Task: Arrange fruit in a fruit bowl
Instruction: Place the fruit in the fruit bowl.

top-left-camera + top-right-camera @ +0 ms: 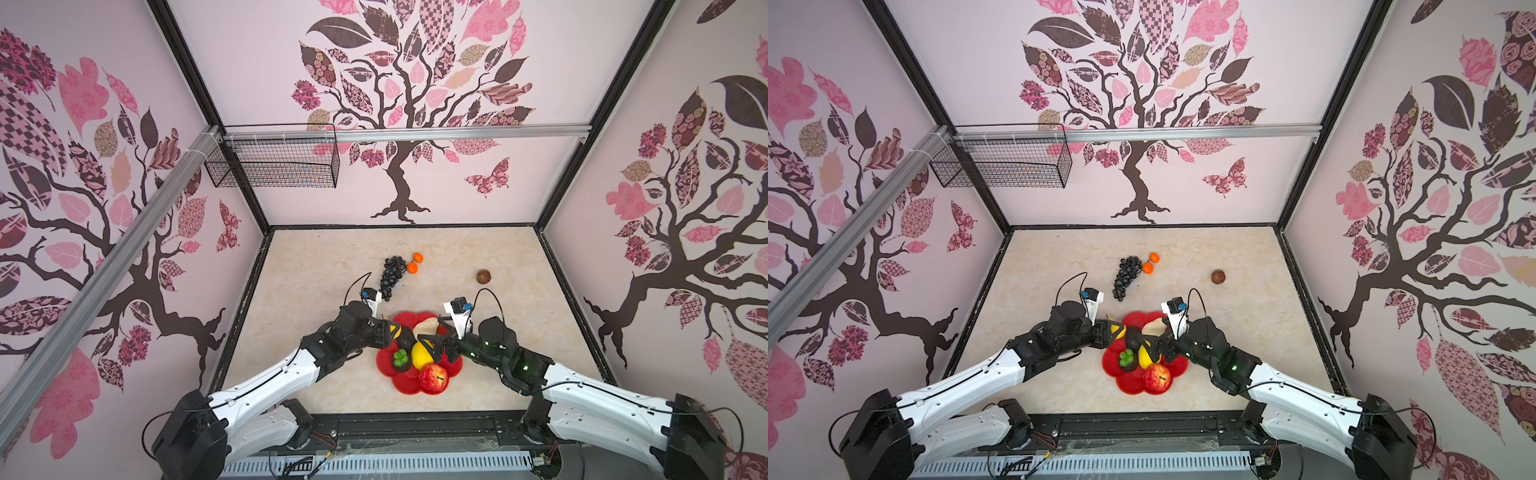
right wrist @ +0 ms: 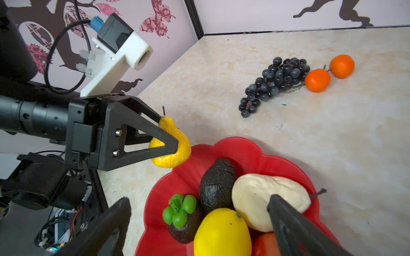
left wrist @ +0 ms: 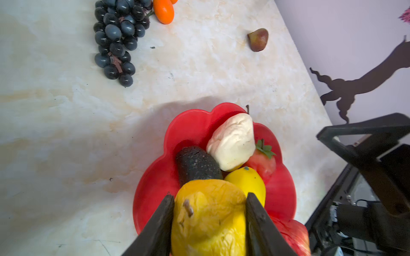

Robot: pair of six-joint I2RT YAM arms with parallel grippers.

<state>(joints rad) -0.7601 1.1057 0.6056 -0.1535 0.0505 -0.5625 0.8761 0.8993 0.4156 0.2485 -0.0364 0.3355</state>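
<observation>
The red scalloped fruit bowl (image 1: 409,388) (image 2: 244,150) holds a cream pear (image 1: 424,326), a lemon (image 1: 422,354), an avocado (image 3: 196,164), a tomato (image 3: 263,163), a red apple (image 1: 433,377) and a dark fruit with a green top (image 2: 180,218). My left gripper (image 3: 208,199) (image 1: 390,330) is shut on a wrinkled yellow pear (image 2: 172,153) just above the bowl's left rim. Over the lemon, my right gripper (image 2: 198,199) (image 1: 434,332) stands wide open and holds nothing. Black grapes (image 1: 392,274), two oranges (image 1: 417,257) (image 1: 412,268) and a brown pear (image 1: 483,276) lie on the table behind the bowl.
A black wire basket (image 1: 274,164) hangs from an aluminium rail (image 1: 395,134) high at the back left. Patterned walls close in the marbled table (image 1: 324,291) on three sides. The two grippers are close together over the bowl.
</observation>
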